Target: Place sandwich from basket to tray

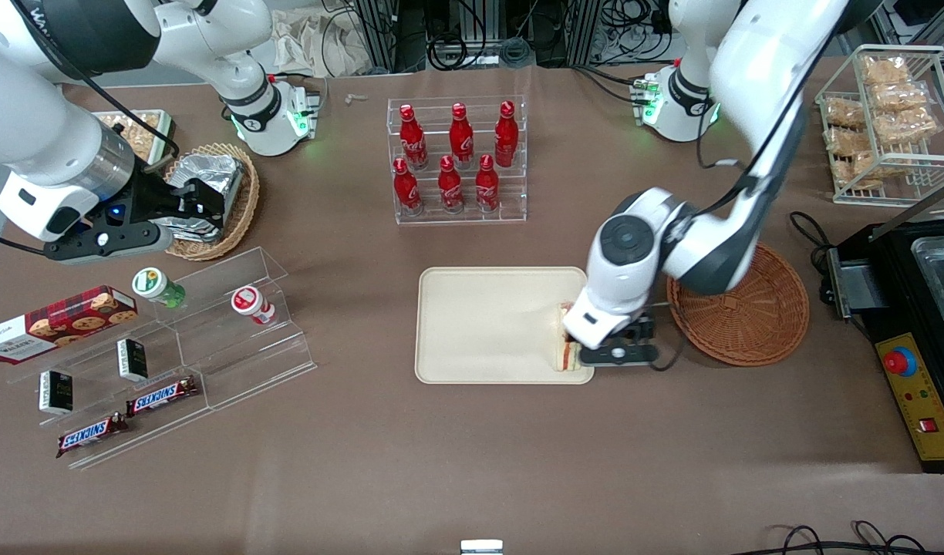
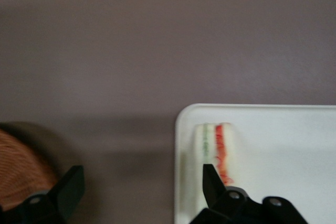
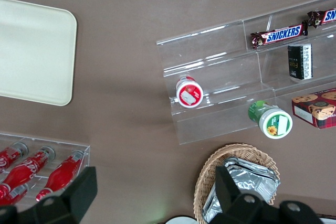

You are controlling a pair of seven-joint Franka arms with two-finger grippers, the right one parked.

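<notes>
Sandwich [image 2: 214, 150] lying on the tray [image 1: 480, 324] at its edge nearest the reddish-brown basket [image 1: 750, 316], with the gripper [image 2: 142, 187] spread wide just above it, one finger [image 2: 212, 184] over the bread, the other clear of the tray.

The whole surface [image 1: 472, 462] is seen steeply from above in the front view. A close downward look past the open end effector [image 2: 142, 187] is given by the left wrist view. The tray [image 1: 480, 324] and sandwich [image 1: 568, 347] are shared by both.
</notes>
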